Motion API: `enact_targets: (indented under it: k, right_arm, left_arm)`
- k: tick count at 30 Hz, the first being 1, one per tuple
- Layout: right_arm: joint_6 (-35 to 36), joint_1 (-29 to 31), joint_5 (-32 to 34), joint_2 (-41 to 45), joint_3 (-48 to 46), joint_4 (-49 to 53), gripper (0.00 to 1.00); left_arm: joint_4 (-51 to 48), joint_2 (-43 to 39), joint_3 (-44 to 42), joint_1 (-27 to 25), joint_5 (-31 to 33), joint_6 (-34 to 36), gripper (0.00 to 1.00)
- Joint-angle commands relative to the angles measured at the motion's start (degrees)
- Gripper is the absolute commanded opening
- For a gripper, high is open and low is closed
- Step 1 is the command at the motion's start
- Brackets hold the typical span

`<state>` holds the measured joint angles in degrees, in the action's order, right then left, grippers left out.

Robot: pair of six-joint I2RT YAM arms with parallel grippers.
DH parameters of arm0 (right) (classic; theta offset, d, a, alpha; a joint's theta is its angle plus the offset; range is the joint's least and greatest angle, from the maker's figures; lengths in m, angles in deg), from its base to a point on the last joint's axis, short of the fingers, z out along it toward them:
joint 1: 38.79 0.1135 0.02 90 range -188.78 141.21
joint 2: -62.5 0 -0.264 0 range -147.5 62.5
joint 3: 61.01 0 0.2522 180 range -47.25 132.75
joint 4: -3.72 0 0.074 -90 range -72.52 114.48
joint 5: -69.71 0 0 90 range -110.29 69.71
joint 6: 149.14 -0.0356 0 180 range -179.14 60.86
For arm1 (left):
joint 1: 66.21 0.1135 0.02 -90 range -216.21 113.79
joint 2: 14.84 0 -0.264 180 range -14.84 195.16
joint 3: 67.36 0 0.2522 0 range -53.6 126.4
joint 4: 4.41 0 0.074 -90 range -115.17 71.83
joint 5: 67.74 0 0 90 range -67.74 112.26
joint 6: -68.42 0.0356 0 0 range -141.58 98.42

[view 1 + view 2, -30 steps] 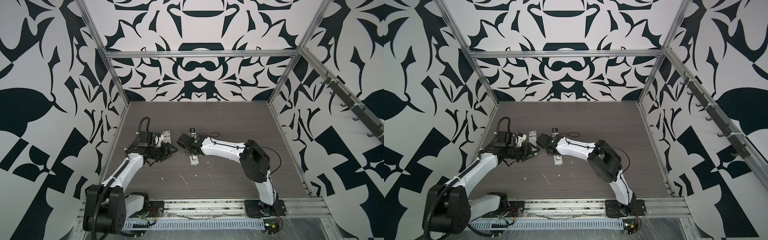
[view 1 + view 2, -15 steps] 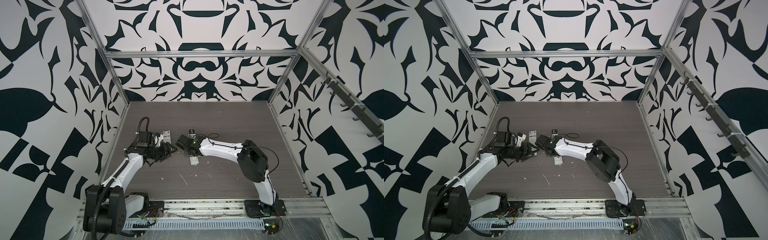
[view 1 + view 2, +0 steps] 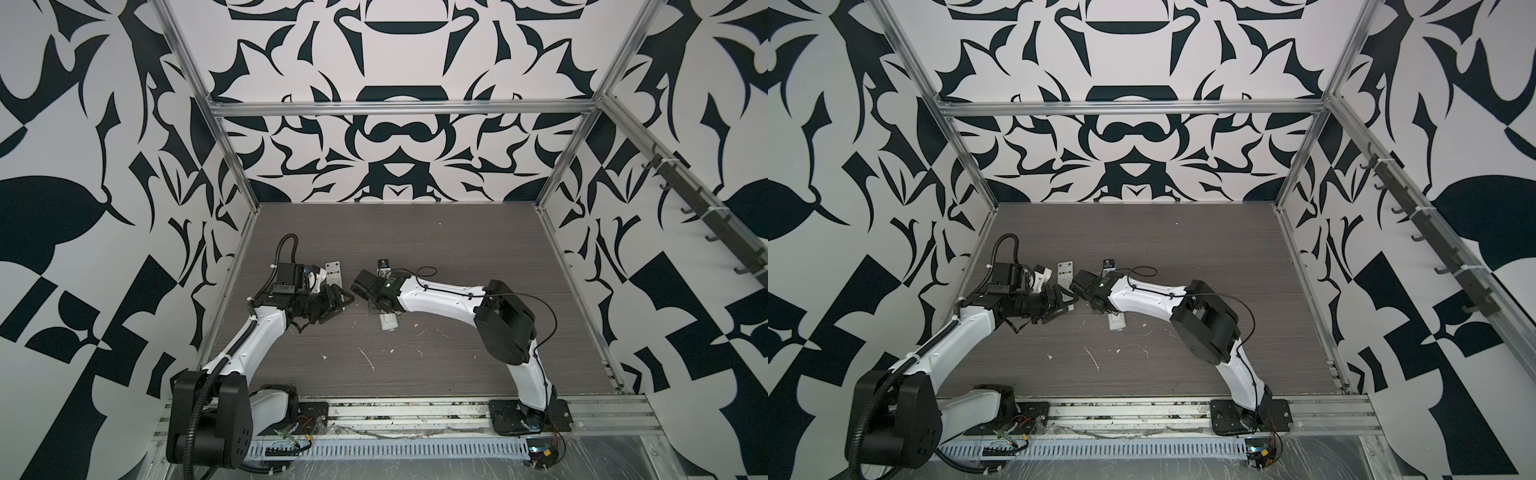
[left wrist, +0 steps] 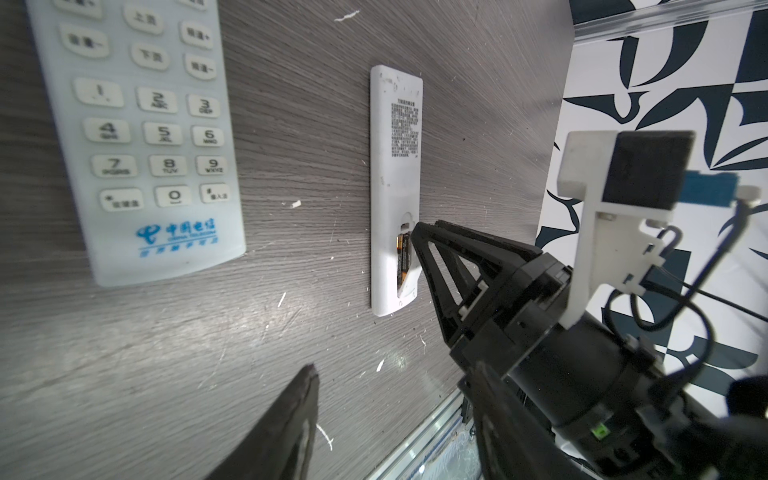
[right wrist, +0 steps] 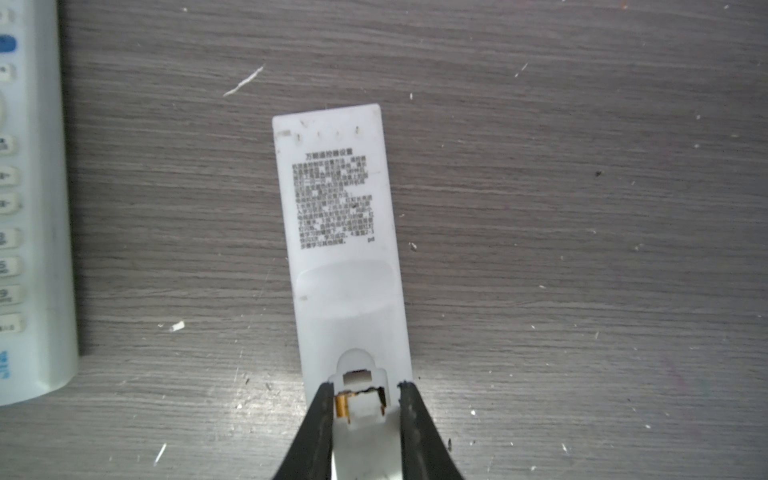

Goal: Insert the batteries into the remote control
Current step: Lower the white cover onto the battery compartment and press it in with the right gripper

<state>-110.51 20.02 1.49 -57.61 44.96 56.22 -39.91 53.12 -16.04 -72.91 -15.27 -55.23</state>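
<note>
here, grey wood-grain table [image 3: 457, 249], white scraps [image 3: 367, 359] scattered. left gripper [image 3: 343, 300] near big keypad remote [image 4: 137, 124], fingers wide, empty. right gripper [image 5: 365, 392] at end of slim white remote [image 5: 340, 291], face down; fingers narrow, straddling open battery bay [image 5: 368, 411], grip unclear. one battery [image 4: 402, 257] lies in bay, gold band beside one finger.

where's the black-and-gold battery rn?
Left wrist view: the black-and-gold battery lies in the open compartment of the face-down slim white remote, mid-table, at the right gripper.
</note>
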Motion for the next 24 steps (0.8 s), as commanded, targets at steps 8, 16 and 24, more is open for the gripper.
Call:
enact_targets:
  k: [8, 16, 24]
  right_arm:
    - [-1.35, 0.87, 0.94, 0.06, 1.14, 2.63, 0.23]
    - [-1.29, 0.88, 0.98, 0.17, 1.07, 2.35, 0.35]
    - [-0.77, 0.87, 1.37, 0.48, 1.39, 1.91, 0.45]
  left_arm:
    - [0.13, -1.64, -1.52, 0.37, -0.87, -0.01, 0.62]
    - [0.41, -1.73, -1.58, 0.37, -1.04, -0.01, 0.64]
    - [0.55, -1.78, -1.62, 0.37, -1.13, -0.06, 0.64]
